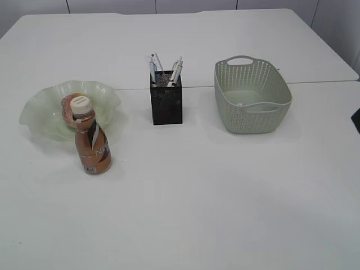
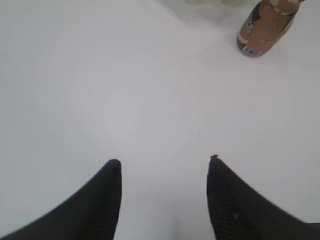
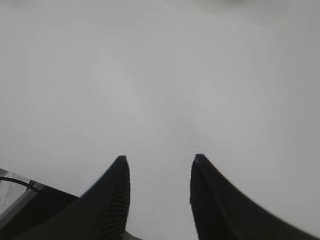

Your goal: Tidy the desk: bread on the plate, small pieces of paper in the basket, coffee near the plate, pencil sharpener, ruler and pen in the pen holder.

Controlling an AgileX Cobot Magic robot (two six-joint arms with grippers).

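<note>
Coffee [image 1: 92, 145], a small brown bottle with a white cap, stands upright on the white desk [image 1: 197, 202], its long axis vertical and its cap pointing up. It sits at the front right edge of the pale green ruffled plate [image 1: 39, 115], just beside it and partly overlapping it from the exterior camera. Behind the bottle's cap, the bread [image 1: 68, 108] rests inside the plate, mostly hidden by the bottle. In the middle of the desk stands the black mesh pen holder [image 1: 166, 100], upright, with several pens and what looks like a clear ruler sticking up out of it and leaning slightly outward; these are too small to tell apart with certainty. To the right, well apart from the holder, sits the grey-green basket [image 1: 253, 107], its long axis running from near to far, with one loop handle at the back and one at the front. It is empty. In the left wrist view, the left gripper [image 2: 164, 162] has its two dark fingers spread apart with bare desk between them, holding nothing; the coffee bottle appears at the top right of that view, well away from the fingertips. In the right wrist view, the right gripper [image 3: 160, 159] also has its fingers spread over bare white desk, holding nothing, with no task object near it.
</note>
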